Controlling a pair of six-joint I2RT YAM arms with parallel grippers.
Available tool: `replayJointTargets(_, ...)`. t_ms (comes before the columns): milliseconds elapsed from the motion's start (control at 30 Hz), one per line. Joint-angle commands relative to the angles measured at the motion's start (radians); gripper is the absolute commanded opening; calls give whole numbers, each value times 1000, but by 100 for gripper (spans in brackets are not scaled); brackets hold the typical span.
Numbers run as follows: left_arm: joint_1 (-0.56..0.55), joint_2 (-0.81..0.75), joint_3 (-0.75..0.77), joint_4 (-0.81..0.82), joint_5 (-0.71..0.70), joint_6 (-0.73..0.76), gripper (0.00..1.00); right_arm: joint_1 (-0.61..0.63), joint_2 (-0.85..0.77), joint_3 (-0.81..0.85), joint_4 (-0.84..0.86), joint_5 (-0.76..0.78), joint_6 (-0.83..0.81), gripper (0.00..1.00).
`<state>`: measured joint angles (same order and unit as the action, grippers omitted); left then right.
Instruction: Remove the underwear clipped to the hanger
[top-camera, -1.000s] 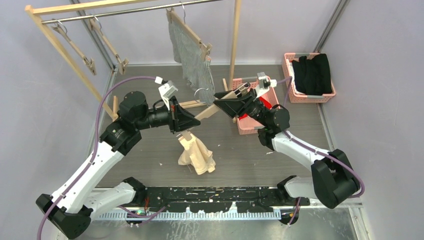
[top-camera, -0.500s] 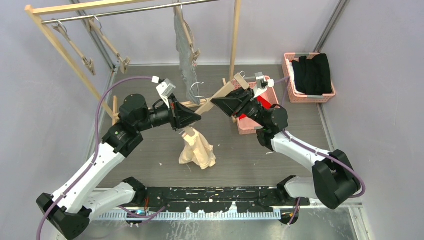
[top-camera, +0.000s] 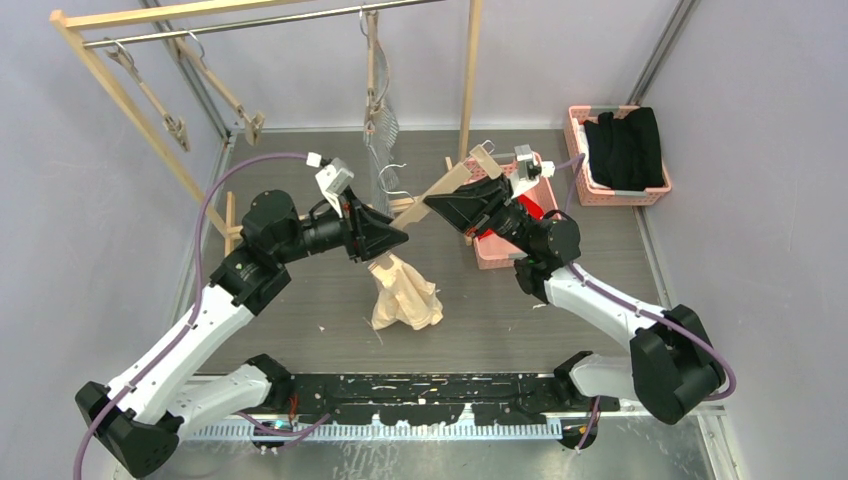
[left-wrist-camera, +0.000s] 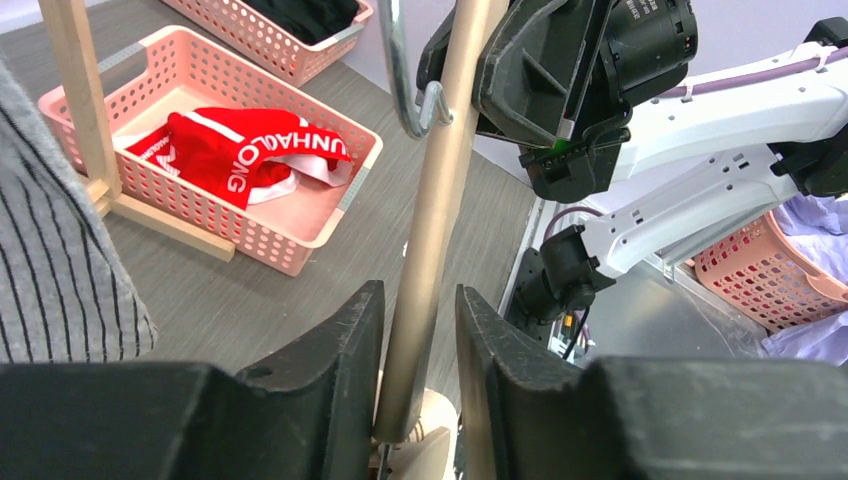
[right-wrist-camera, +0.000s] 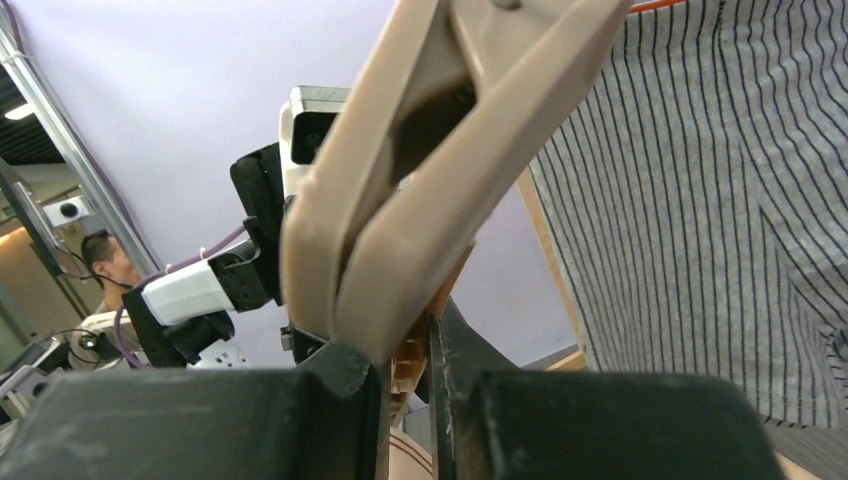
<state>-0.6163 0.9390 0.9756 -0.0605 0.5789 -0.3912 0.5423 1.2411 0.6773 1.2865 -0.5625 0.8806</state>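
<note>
A wooden clip hanger (top-camera: 450, 183) is held slanted between both grippers. My left gripper (top-camera: 398, 240) is partly open round its lower end, jaws round the bar (left-wrist-camera: 440, 200) in the left wrist view. The cream-beige underwear (top-camera: 405, 300) hangs from that end down to the floor. My right gripper (top-camera: 432, 200) is shut on the hanger below its upper clip (right-wrist-camera: 440, 150), which holds nothing. The pinstriped underwear (top-camera: 382, 150) hangs clipped to another hanger on the rail; it also shows in the right wrist view (right-wrist-camera: 720, 200). The red underwear (left-wrist-camera: 240, 160) lies in a pink basket (left-wrist-camera: 250, 245).
A wooden rack (top-camera: 120, 100) with a metal rail spans the back, carrying two empty clip hangers (top-camera: 150, 95). Its upright post (top-camera: 470, 70) stands just behind the held hanger. A second pink basket (top-camera: 585, 190) at the back right holds a black garment (top-camera: 622, 145).
Both grippers have stayed about where they were with the hanger. The cream underwear moved right. The pinstriped underwear has swung edge-on on the rail.
</note>
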Motion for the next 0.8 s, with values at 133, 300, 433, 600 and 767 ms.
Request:
replayJointTargets(133, -13, -44, -2, -5, -45, 53, 46, -3, -66, 26, 43, 28, -53, 1)
replayJointTargets(300, -13, -53, -21, -40, -36, 77, 45, -2, -114, 18, 2, 39, -80, 1)
replayJointTargets(433, -13, -79, -42, -72, -89, 102, 45, -2, -143, 21, -22, 28, -85, 1)
replayJointTargets(600, -13, -91, -49, -76, -106, 107, 47, -1, -160, 14, -20, 22, -74, 1)
replayJointTargets(767, -12, -76, -45, -64, -81, 103, 45, 1, -168, 7, -18, 24, -72, 1)
